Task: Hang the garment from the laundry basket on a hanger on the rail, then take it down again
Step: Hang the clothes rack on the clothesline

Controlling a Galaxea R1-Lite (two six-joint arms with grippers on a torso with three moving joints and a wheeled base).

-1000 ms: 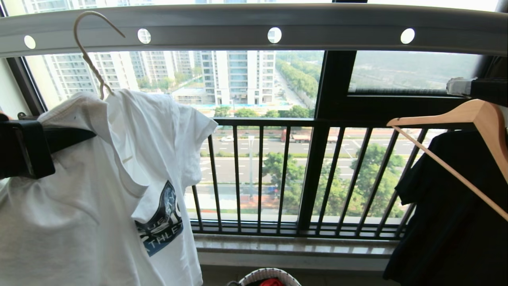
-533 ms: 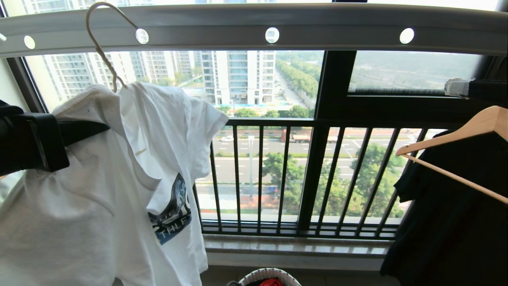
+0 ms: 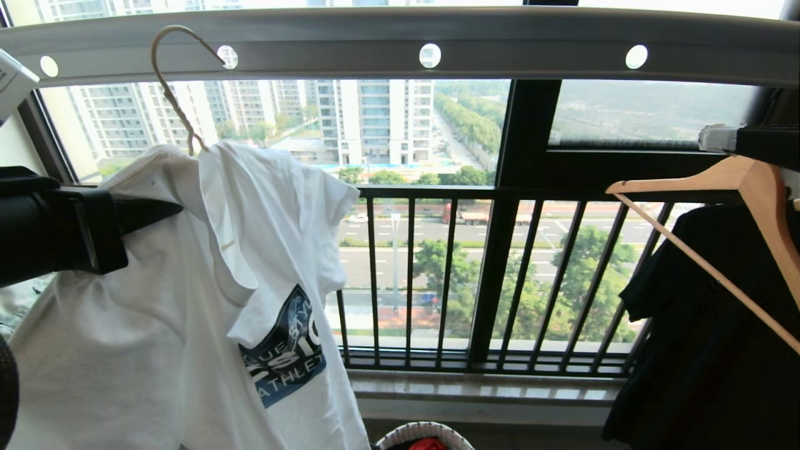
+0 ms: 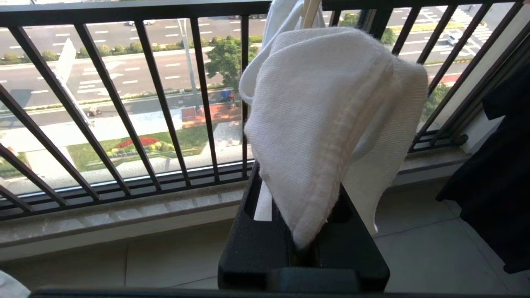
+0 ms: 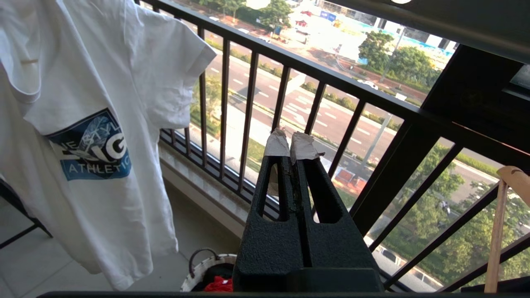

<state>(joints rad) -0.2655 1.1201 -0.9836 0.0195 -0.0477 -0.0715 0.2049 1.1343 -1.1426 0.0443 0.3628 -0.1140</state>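
Carrying the T-shirt [image 3: 187, 312] rightward, hanger [image 3: 181, 94] hook now nearing the rail [image 3: 400, 37], our left claw [image 4: 302, 231] grips fabric while our right claw [image 5: 294, 145] stays closed, empty.

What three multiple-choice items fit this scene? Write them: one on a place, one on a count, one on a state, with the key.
1. Where does the laundry basket stand?
A. on the window ledge
B. hung from the rail
C. on the floor below the window ledge

2. How many round holes show in the rail in the head view?
A. two
B. four
C. six

3. How is the right pincer?
A. shut, empty
B. shut on the T-shirt
C. wide open

Key: C, its rim shows beneath the ledge; B, four bright holes along the bar; A, its taped tips meet with nothing between.
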